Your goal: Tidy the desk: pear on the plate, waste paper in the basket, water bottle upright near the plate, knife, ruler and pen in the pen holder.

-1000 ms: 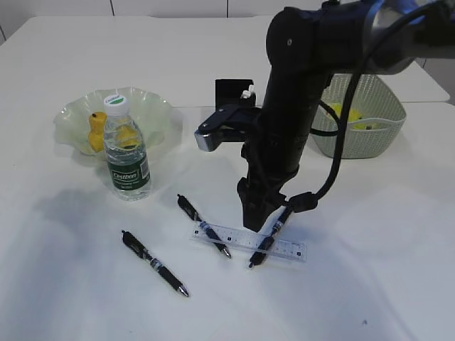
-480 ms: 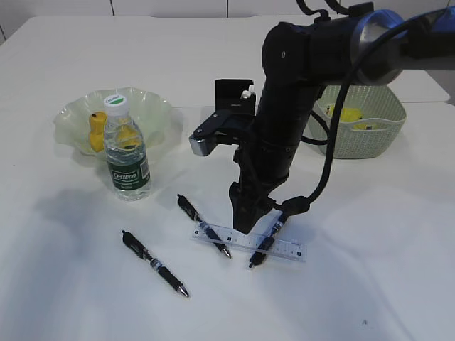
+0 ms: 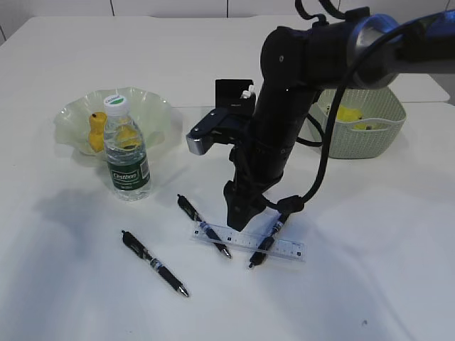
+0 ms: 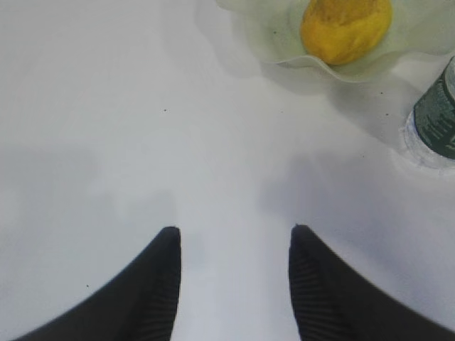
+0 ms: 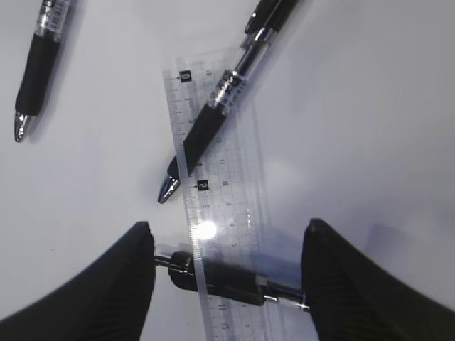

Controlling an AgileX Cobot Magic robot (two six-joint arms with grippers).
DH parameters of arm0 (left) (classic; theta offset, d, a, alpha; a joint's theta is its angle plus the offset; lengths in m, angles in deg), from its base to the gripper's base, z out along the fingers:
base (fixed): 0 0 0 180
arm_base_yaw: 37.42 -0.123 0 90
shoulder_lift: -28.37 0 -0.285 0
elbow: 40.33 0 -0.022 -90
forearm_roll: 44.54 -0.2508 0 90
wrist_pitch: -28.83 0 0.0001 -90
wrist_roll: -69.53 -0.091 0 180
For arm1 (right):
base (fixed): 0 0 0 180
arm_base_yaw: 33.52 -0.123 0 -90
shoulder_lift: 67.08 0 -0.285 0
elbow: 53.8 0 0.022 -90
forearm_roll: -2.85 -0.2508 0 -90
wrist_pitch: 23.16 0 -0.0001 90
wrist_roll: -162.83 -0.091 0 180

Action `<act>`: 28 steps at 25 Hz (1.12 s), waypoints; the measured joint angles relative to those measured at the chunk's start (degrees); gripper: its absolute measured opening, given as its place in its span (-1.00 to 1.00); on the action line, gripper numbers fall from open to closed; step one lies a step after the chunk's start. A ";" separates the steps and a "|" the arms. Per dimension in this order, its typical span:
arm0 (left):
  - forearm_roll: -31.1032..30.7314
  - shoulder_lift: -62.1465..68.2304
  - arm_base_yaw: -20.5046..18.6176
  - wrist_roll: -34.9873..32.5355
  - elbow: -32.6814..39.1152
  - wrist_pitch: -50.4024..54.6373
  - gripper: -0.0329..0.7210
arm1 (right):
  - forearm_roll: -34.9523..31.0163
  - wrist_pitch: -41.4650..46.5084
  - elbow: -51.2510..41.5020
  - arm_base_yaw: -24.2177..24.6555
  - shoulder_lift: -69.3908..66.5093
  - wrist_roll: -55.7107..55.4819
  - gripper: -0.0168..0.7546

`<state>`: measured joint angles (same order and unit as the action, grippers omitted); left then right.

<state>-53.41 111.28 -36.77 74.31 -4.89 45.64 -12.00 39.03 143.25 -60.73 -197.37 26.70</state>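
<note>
The clear ruler lies on the white desk with two black pens crossing it, the left pen and the right pen. A third pen lies further left. My right gripper points down just above the ruler. In the right wrist view it is open, straddling the ruler and a pen that lies under it. My left gripper is open over bare desk. The pear sits in the plate. The water bottle stands upright beside the plate. Yellow waste paper lies in the basket.
The black pen holder stands behind my right arm with a white-tipped item in it; I cannot make out the knife. The left wrist view shows the pear, the plate rim and the bottle's base.
My right arm has shifted a little to the left and lower over the ruler. Its jaws stay open. Nothing on the desk has moved.
</note>
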 joint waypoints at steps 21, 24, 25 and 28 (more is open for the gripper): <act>0.00 -0.10 0.00 0.00 0.00 0.27 0.01 | -1.60 -0.47 0.10 0.00 -4.73 -0.11 0.29; 0.00 -0.10 0.00 0.00 0.00 0.27 0.01 | -1.60 -0.52 0.10 0.00 -5.24 -0.11 0.29; 0.00 -0.10 0.00 0.00 0.00 0.27 0.01 | -1.60 -0.61 0.10 0.00 -5.55 -0.11 0.29; 0.00 -0.10 0.00 0.00 0.00 0.27 0.01 | -1.50 -0.61 0.10 0.00 -6.00 -0.11 0.29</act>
<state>-53.41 111.18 -36.77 74.31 -4.89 45.91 -13.49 38.42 143.36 -60.73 -203.37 26.59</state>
